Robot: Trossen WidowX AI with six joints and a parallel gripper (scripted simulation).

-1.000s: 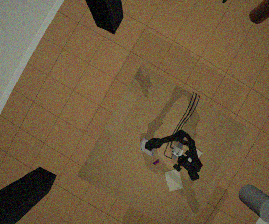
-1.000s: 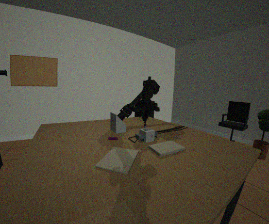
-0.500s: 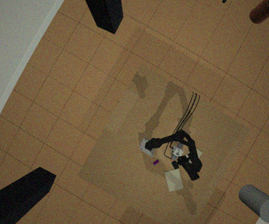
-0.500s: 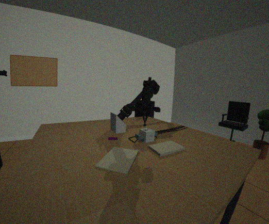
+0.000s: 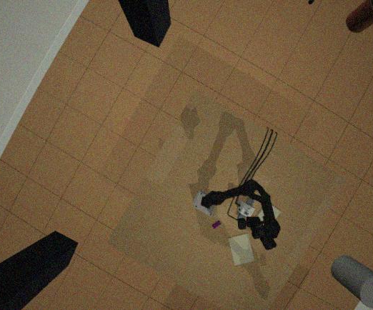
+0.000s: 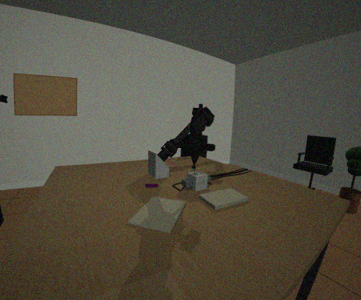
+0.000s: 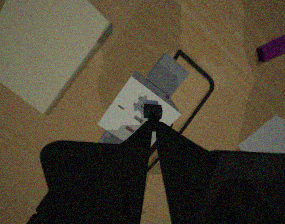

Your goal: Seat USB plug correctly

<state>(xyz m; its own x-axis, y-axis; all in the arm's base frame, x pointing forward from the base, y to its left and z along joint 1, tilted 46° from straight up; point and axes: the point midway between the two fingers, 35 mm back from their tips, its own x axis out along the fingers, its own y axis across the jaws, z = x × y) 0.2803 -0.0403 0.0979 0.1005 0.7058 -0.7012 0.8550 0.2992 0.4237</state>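
The white power cube [image 5: 246, 209] [image 6: 197, 182] [image 7: 124, 99] stands on the table, with dark slots in its top and a grey block at each of two opposite sides. My gripper [image 6: 193, 165] [image 7: 153, 126] points down over the cube and is shut on the small dark USB plug [image 6: 193, 168] [image 7: 153, 110]. The plug appears just above the cube's top, out of the socket. In the wrist view it covers part of the top near a grey star-shaped patch. Which way round the plug faces cannot be told. The gripper's tips are hidden in the top view.
Black cables [image 5: 260, 161] [image 6: 231, 173] [image 7: 212, 85] run past the cube. One pale slab [image 5: 241, 249] [image 6: 160, 214] and another [image 5: 274, 213] [image 6: 223, 198] [image 7: 48, 55] lie nearby. A purple block [image 5: 216, 224] [image 6: 151, 185] [image 7: 276, 48] lies near a pale wedge [image 5: 199, 206] [image 6: 158, 168] [image 7: 270, 137].
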